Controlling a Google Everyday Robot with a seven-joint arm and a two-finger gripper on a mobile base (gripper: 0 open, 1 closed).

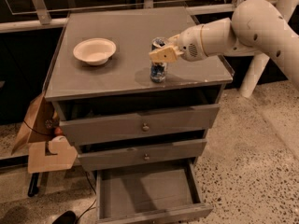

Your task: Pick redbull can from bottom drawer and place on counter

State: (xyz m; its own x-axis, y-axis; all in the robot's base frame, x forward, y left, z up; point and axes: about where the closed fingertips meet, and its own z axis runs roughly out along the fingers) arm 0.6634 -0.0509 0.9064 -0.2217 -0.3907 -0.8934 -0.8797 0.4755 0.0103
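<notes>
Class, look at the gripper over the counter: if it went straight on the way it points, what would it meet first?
The can, standing on the counter: the gripper is right at its upper part, pointing toward the picture's left. Beyond it probably the bowl, though depth is unclear.

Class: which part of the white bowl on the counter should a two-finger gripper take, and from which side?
Pinch the bowl by its thin rim, coming down from above: it sits upright and open, likely too wide to span. Take the rim nearest the redbull can, where the gripper is.
</notes>
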